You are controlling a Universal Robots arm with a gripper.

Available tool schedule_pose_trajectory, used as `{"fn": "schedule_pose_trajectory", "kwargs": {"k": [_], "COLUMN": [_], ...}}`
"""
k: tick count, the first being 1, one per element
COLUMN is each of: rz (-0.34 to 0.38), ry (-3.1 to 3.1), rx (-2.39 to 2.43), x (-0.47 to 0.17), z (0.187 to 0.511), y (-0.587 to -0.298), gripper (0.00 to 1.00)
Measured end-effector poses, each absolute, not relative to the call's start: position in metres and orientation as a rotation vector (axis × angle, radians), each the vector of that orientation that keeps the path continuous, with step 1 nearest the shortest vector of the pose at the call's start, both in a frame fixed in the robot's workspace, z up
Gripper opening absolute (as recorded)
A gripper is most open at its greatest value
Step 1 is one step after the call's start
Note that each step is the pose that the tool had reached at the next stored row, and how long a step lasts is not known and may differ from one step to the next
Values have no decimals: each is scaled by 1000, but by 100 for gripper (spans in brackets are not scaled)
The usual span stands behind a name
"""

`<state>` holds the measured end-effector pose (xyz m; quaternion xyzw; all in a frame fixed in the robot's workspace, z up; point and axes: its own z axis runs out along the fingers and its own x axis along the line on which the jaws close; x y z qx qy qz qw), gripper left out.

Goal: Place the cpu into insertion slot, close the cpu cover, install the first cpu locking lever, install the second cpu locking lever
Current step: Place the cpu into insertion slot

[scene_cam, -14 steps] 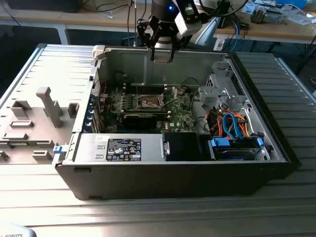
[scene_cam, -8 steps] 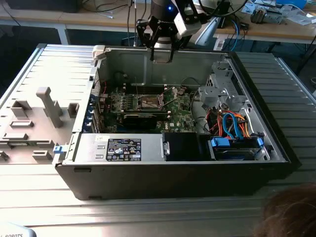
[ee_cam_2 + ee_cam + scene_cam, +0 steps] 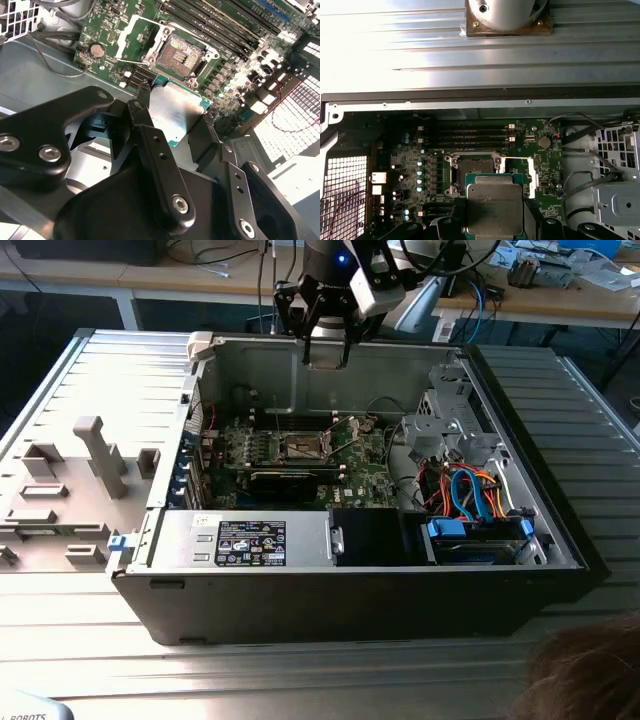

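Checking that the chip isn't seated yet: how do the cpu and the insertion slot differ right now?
The cpu is clamped in the gripper, above the board; the insertion slot sits fixed on the green board, with nothing in it. The cpu shows a dull silver-grey metal top; the insertion slot shows a tan-gold contact field in a dark frame. Both are square.

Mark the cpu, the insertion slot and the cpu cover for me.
cpu (image 3: 495, 207): first wrist view, middle of its silver top.
insertion slot (image 3: 474, 168): first wrist view, visible part of the contact field.
cpu cover (image 3: 532, 176): first wrist view, a side bar of its frame.
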<state>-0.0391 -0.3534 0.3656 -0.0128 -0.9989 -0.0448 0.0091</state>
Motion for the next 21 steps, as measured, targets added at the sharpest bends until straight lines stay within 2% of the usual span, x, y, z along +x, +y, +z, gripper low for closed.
{"fn": "schedule_pose_trajectory", "kwargs": {"k": [21], "rz": [-140], "ry": [-3120], "rx": [-40], "x": [-42], "z": [364], "y": [-354], "gripper": [54]}}
